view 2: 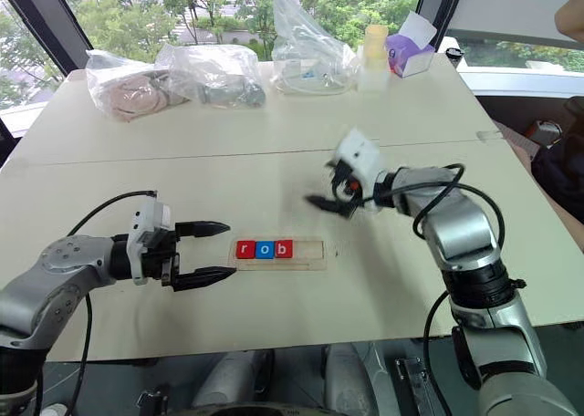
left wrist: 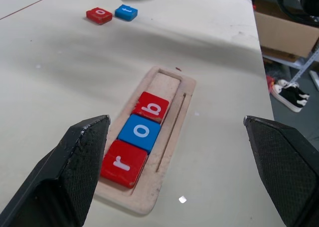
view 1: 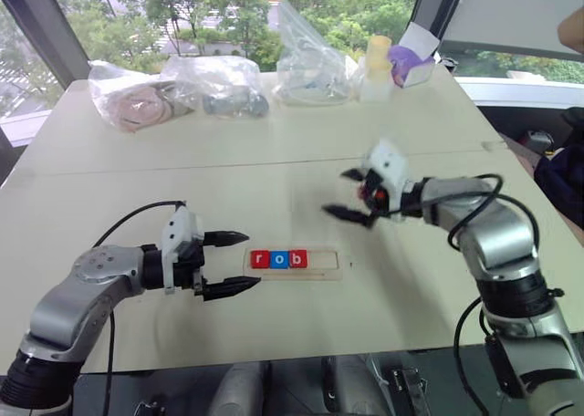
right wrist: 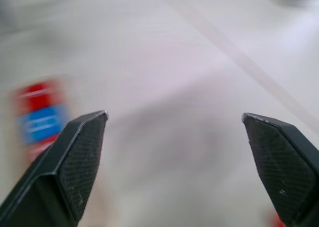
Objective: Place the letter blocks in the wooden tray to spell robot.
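So three blocks, r, o, b (left wrist: 140,132), sit in the tray (left wrist: 175,118); the loose o (left wrist: 98,15) and t (left wrist: 126,12) remain; left hand (view 1: 228,264) and right hand (view 1: 351,195) both gape empty

A broad pale beige surface (view 1: 274,142) takes up most of the room in view, with a thin seam running across it from 9 to 3 o'clock. Along its far edge, toward 12 o'clock, lie three crumpled clear plastic bags (view 1: 224,86), and toward 1 o'clock stand a pale yellow capped bottle (view 1: 376,67) and a purple box (view 1: 409,65). Beyond them large windows (view 1: 182,10) with dark frames show green trees in bright daylight, and a white blind (view 1: 520,15) hangs at 2 o'clock. Past the surface's edge, the left wrist view shows a cardboard box (left wrist: 284,35) and a black-and-white shoe (left wrist: 291,93) on the floor.
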`<state>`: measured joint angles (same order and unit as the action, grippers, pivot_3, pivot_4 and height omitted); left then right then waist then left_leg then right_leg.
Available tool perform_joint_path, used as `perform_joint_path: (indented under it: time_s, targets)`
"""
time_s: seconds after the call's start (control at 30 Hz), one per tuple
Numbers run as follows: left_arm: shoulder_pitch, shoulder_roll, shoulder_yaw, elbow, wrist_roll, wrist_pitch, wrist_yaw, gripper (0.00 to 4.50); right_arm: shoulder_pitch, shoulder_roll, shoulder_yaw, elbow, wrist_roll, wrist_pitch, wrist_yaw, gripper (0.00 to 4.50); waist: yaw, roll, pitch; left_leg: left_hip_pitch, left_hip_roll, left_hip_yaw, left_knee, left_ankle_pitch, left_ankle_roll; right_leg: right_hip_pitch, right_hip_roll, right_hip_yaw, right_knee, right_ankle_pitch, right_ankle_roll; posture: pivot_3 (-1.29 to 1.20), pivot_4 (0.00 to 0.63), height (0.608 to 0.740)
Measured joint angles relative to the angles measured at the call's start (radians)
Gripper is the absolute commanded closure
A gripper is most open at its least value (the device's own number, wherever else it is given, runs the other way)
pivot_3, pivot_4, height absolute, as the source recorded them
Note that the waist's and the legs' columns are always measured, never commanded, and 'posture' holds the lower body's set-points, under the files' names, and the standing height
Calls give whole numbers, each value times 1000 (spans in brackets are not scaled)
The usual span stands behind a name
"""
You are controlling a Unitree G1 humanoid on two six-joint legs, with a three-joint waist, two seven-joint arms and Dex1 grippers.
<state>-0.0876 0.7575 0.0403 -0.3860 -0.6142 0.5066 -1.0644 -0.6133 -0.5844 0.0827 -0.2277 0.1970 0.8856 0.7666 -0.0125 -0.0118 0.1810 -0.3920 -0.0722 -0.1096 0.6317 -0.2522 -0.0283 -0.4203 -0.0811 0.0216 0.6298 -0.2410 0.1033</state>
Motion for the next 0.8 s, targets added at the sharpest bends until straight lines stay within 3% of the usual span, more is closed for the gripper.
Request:
perform_joint_path:
  time_s: [0.2,0.47,0.8]
  targets:
    - [-7,-17,-25,22,17,-15,-1,0,0,146,-33,119,-96,130,-300,28,-3,0,0,-1,0,1,-1,0,-1,-3,0,2,1,1,-1,0,150,740]
    - [-24,-20,-26,22,18,-15,0,0,-11,272,-71,195,-129,201,-508,28,-2,1,0,-1,0,2,-1,1,-1,-3,2,2,1,1,-1,0,150,740]
    - [-24,-21,-26,18,18,-13,18,0,-40,318,-129,262,-127,221,-574,28,-6,1,0,-1,0,2,-1,1,0,-3,3,2,2,1,-1,0,150,740]
